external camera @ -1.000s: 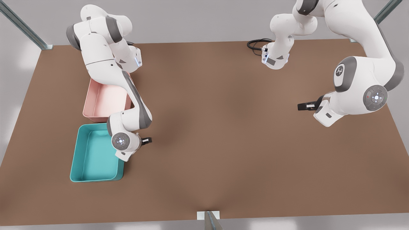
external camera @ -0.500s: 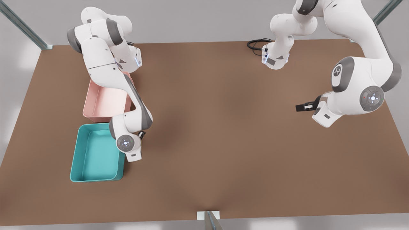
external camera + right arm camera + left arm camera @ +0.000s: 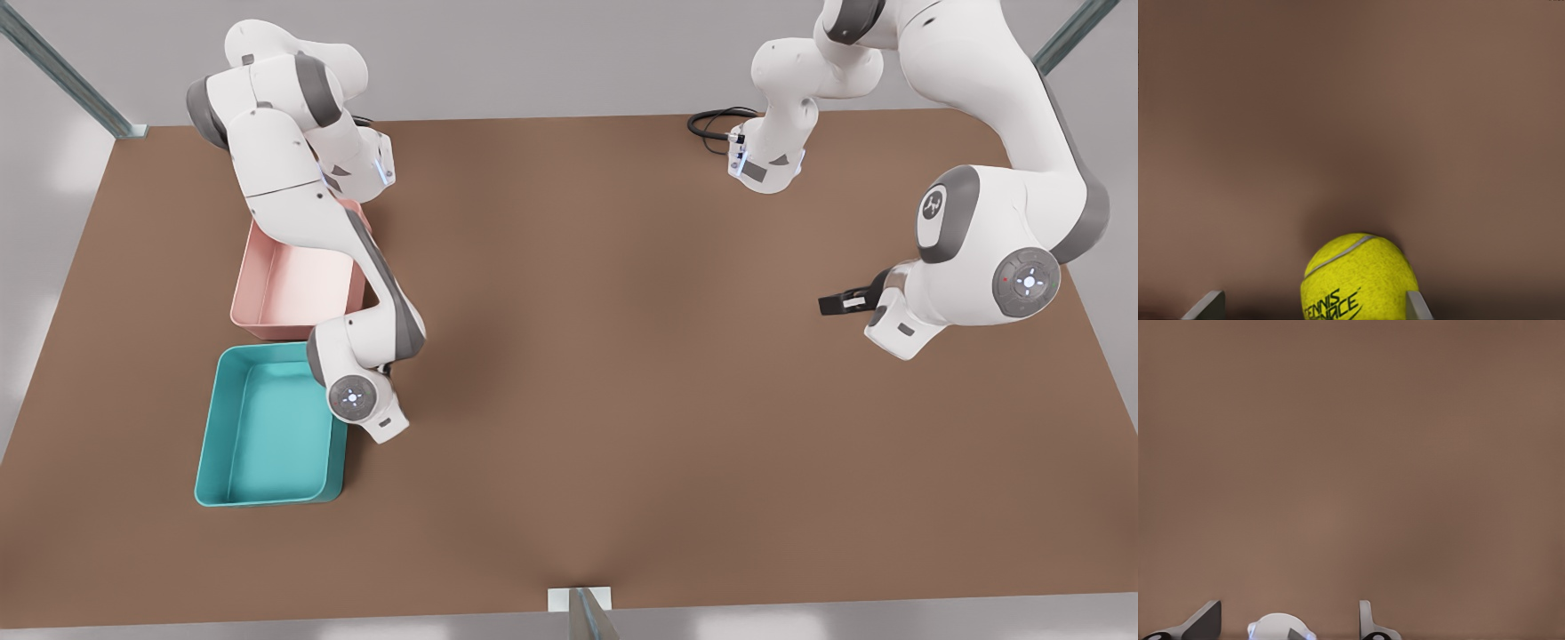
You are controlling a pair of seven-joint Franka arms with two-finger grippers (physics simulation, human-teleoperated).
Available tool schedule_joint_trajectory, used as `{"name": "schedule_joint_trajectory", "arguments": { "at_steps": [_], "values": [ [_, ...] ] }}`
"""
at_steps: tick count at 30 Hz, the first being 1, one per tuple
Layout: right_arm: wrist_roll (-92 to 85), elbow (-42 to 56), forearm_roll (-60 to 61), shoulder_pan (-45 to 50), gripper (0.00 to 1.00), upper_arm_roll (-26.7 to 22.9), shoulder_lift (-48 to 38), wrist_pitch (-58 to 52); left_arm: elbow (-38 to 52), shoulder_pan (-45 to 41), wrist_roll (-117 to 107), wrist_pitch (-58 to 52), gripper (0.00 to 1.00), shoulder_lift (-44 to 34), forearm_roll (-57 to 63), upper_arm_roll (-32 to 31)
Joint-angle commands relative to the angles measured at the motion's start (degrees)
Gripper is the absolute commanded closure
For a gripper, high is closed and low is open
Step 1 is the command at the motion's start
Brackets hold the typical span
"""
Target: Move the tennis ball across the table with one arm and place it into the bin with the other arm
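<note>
The tennis ball [image 3: 1358,277], yellow-green with a pale seam and black lettering, rests on the brown table [image 3: 622,356]. It lies between the fingers of my right gripper [image 3: 1313,297], which is open: one finger [image 3: 1417,305] is right beside the ball and the other stands well clear. In the front view this gripper [image 3: 845,307] is at the front view's left, and its hand hides the ball. The teal bin [image 3: 213,427] sits at the front view's left. My right arm's hand [image 3: 373,418] hovers by the bin's corner. The left gripper [image 3: 1286,613] is open over bare tabletop.
A pink tray [image 3: 267,307] stands just behind the teal bin, partly under the right arm. A black cable [image 3: 711,124] loops near the left arm's base at the far edge. A metal post [image 3: 582,613] stands at the near edge.
The right arm's wrist has turned and its hand has swung, so its dark finger no longer shows. The left gripper has crept slightly toward the front view's left.
</note>
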Motion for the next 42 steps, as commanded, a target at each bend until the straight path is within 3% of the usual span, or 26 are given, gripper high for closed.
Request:
{"name": "schedule_joint_trajectory", "arguments": {
  "at_steps": [1, 33, 35, 38, 42],
  "values": [
    [-15.39, -0.45, 0.01, -0.09, 0.0, 0.0, -0.07, 1.1, 0.02, 0.0, -1.85, 0.08, 0.0, 0.01, 0.01, -0.01],
    [-14.78, -5.81, 0.1, -0.62, 0.0, -0.27, 0.81, 9.1, 0.11, 0.09, -1.85, -0.09, 0.0, 0.1, -0.08, -0.01],
    [-14.78, -5.81, 0.1, -0.7, 0.08, -0.27, 0.81, 9.1, 0.11, 0.0, -1.85, -0.09, 0.0, 0.1, 0.01, -0.01],
    [-14.86, -5.99, 0.1, -1.14, 0.41, -0.18, 0.72, 9.54, 0.11, 0.0, -1.85, -0.09, 0.0, 0.1, -0.08, -0.01],
    [-14.78, -5.82, 0.1, -1.06, 0.42, -0.18, 0.11, 8.92, 0.11, -0.09, -1.85, -0.09, 0.0, 0.1, -0.08, -0.01]
  ]
}}
